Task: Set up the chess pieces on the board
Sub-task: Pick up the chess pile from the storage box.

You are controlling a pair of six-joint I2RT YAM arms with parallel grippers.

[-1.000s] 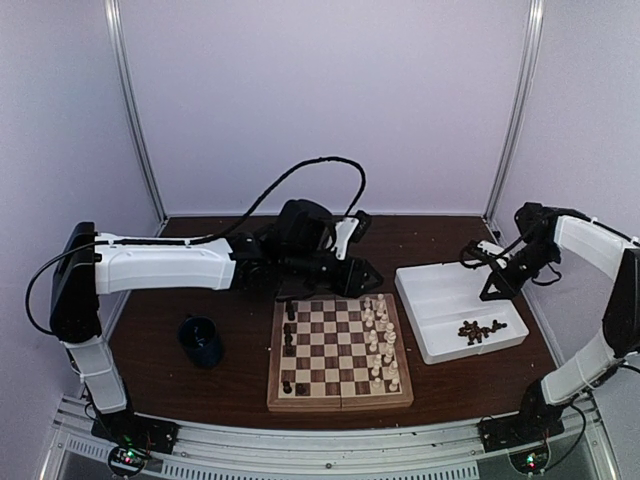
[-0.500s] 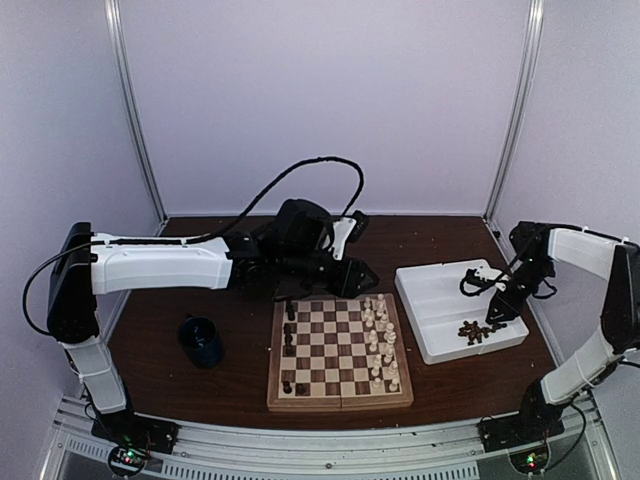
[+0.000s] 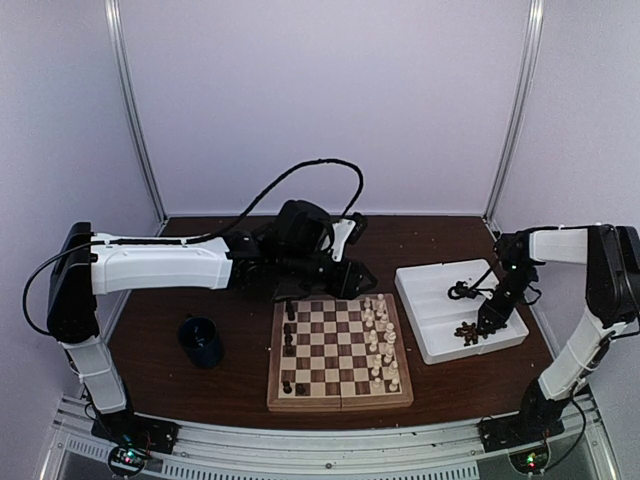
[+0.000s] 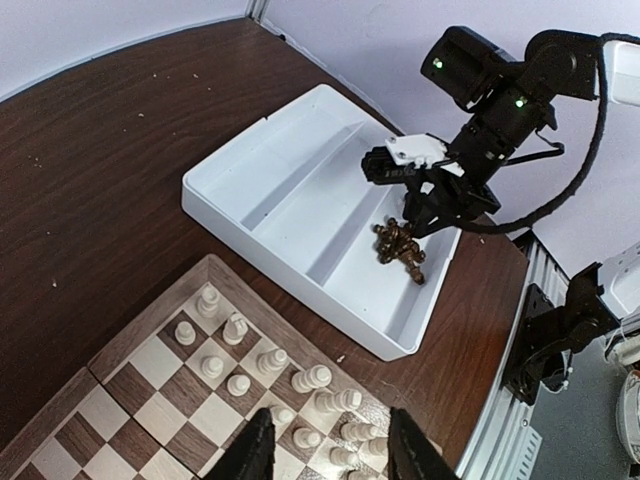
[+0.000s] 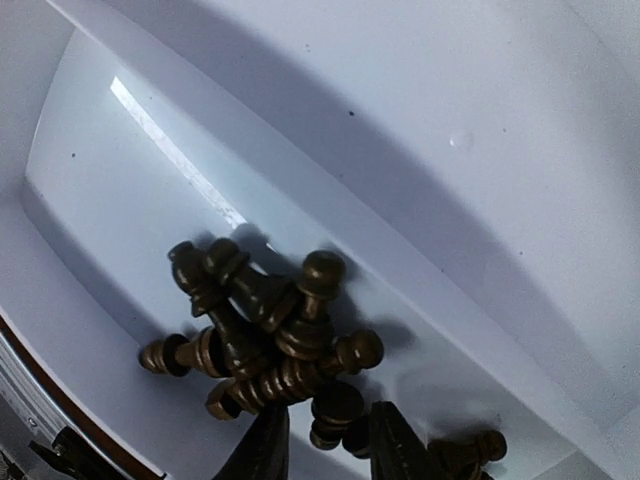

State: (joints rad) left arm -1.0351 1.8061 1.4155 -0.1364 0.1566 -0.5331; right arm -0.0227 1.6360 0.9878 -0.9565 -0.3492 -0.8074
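Dark wood counter (image 3: 440, 240), three things on it.
Board (image 3: 340, 402) at front centre; white tray (image 3: 437, 292) near its right; dark cup (image 3: 202, 341) off to its left.

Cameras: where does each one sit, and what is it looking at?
Top external: high behind the robot, looking down on the board; left arm and right arm show.
Left wrist: over the board's far edge, facing the white tray and right tool; own fingertips at bottom.
Right wrist: close over the tray, facing the dark pieces; own fingertips at bottom.
Shared: all see those pieces.
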